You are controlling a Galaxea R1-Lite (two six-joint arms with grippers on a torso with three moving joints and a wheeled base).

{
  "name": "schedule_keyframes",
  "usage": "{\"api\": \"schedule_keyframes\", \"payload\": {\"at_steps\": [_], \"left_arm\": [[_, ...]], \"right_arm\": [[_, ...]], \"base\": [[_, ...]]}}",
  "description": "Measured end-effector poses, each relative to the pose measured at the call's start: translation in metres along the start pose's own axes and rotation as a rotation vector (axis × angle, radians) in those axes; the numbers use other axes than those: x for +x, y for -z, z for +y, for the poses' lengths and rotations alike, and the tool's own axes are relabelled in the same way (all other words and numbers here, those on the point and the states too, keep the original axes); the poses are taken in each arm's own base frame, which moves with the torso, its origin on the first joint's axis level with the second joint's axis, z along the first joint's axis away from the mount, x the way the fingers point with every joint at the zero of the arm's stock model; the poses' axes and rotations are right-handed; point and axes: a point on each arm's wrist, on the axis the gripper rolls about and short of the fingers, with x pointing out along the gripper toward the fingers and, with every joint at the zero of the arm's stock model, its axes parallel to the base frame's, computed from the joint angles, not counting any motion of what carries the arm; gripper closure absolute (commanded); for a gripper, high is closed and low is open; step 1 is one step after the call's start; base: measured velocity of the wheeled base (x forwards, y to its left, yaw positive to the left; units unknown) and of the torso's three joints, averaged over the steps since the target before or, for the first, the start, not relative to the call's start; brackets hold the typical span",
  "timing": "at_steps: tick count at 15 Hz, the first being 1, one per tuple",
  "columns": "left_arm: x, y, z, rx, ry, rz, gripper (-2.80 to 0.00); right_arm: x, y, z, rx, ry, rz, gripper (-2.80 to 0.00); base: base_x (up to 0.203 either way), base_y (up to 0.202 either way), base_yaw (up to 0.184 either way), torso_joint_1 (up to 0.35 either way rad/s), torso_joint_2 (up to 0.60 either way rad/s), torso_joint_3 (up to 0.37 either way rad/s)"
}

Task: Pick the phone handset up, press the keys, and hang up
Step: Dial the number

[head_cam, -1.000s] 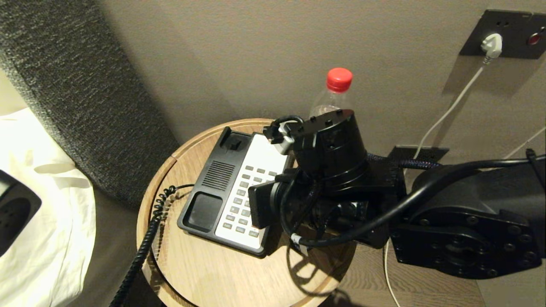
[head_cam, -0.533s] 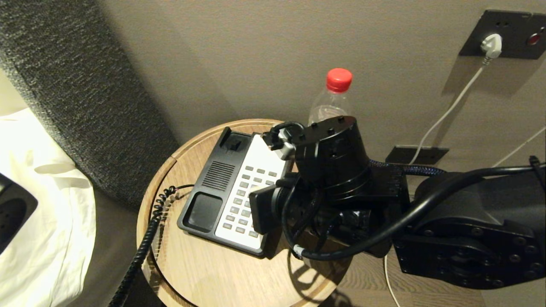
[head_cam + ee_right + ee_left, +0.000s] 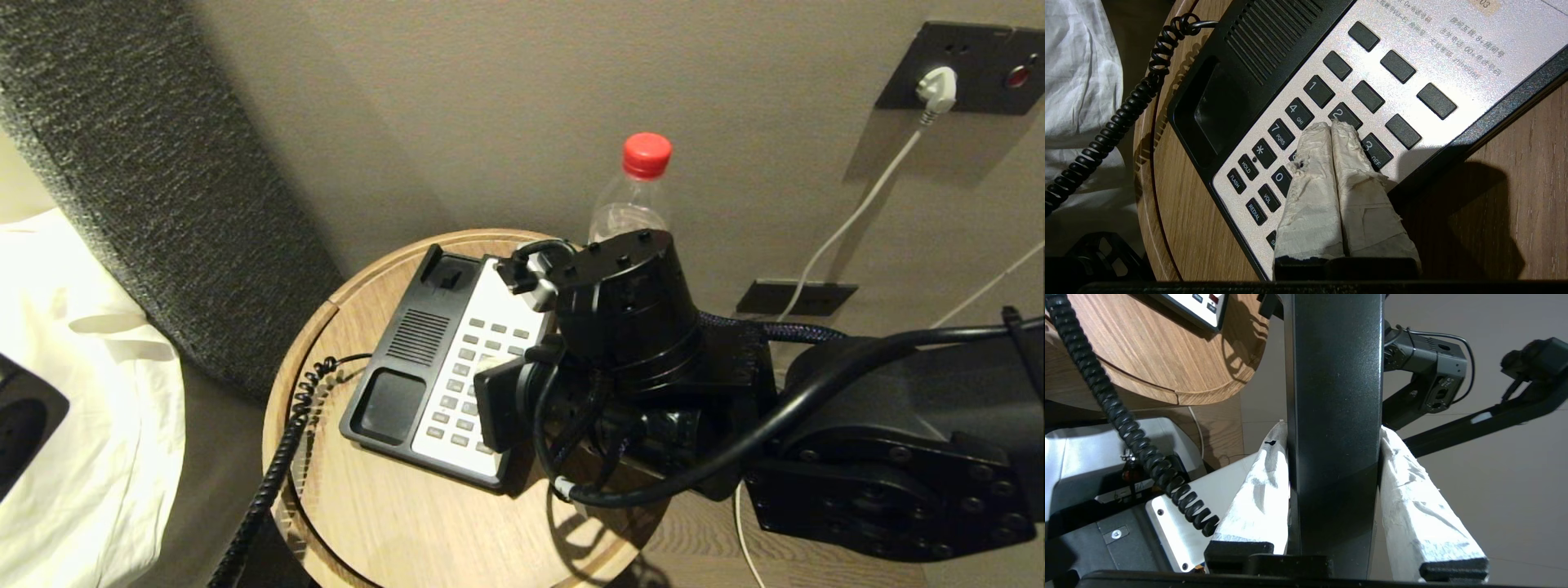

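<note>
Right claw (image 3: 1331, 126) pinched, mid-keypad (image 3: 1306, 122), edges distant

One phone base (image 3: 445, 371), one handset (image 3: 1335, 416), one bottle (image 3: 633, 200), one round table (image 3: 392, 506), two claws (image 3: 1331, 126) (image 3: 1331, 428)

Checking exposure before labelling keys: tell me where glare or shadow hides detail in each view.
Right wrist view: glare washes the printed text on the phone base; the right gripper casts a dark shadow on the table. Left wrist view: the phone handset is dim. Head view: arm shadow darkens the table's front.
</note>
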Motion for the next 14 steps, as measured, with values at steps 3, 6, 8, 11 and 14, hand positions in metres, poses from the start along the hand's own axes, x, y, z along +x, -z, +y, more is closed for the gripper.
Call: {"api": "schedule_keyframes", "payload": {"at_steps": [3,6,8,11,14], "left_arm": [[-0.001,0.001,0.001,0.0,0.002,-0.001,0.0],[-0.002,0.002,0.001,-0.003,-0.003,-0.003,0.0],[-0.003,0.002,0.001,-0.002,0.001,-0.007,0.0],[-0.004,0.002,0.001,-0.003,0.002,-0.008,0.0],[-0.004,0.003,0.002,-0.002,0.004,-0.01,0.0]], "right_arm": [[-0.004,-0.005,0.001,0.009,-0.005,-0.008,0.0],[-0.015,-0.013,0.003,0.031,-0.03,-0.033,0.0],[-0.021,-0.017,0.006,0.037,-0.04,-0.045,0.0],[-0.029,-0.018,0.015,0.067,-0.08,-0.057,0.0],[-0.033,-0.02,0.024,0.066,-0.123,-0.066,0.0]], "base": [[0.0,0.0,0.0,0.0,0.0,0.0],[0.0,0.0,0.0,0.0,0.0,0.0],[0.0,0.0,0.0,0.0,0.0,0.0],[0.0,0.0,0.0,0.0,0.0,0.0],[0.0,0.0,0.0,0.0,0.0,0.0]]}}
